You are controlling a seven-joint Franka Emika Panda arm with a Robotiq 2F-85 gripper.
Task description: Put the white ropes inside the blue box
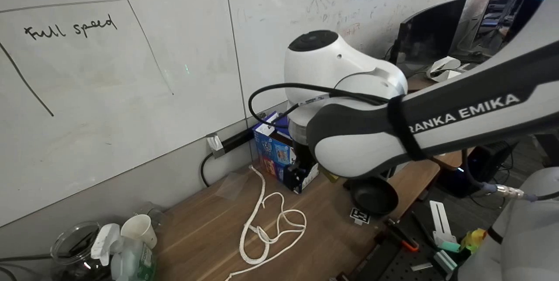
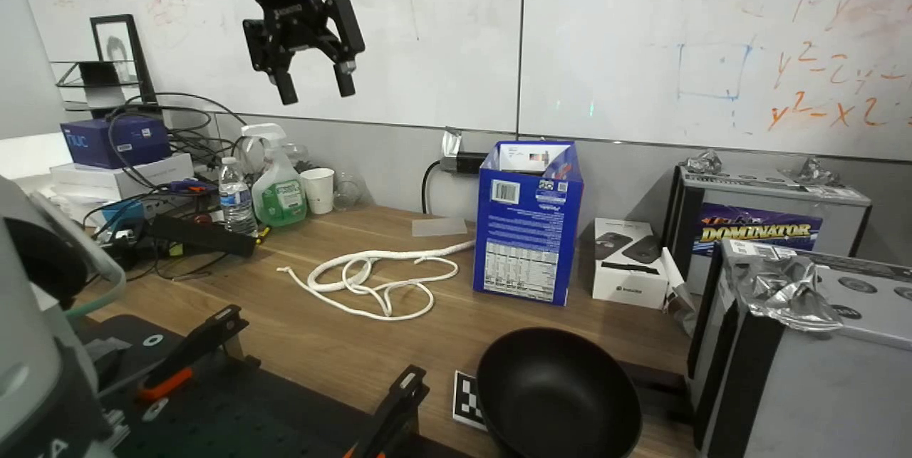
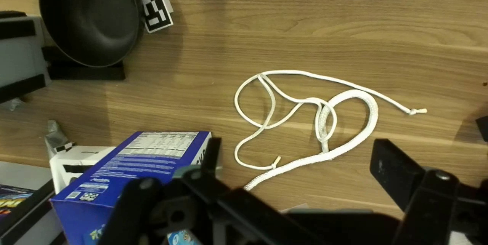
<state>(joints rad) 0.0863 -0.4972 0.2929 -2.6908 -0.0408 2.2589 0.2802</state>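
The white ropes lie in loose loops on the wooden table, seen in both exterior views (image 1: 242, 241) (image 2: 385, 254) and in the wrist view (image 3: 358, 138). A thick rope and thinner cord with knotted ends overlap. The blue box stands upright with its top open, beside one end of the thick rope, in both exterior views (image 1: 273, 152) (image 2: 526, 216). Its side and part of its top edge show at lower left in the wrist view (image 3: 133, 176). My gripper (image 2: 315, 84) is open and empty, high above the table. In the wrist view my gripper (image 3: 297, 155) has its fingers wide apart over the ropes.
A black bowl (image 2: 559, 394) with a marker card stands near the front. A white carton (image 2: 630, 276) and grey units (image 2: 819, 358) stand beyond the box. A spray bottle (image 2: 281, 194) and paper cup (image 2: 318, 191) stand by the wall. The whiteboard (image 1: 174, 53) rises behind.
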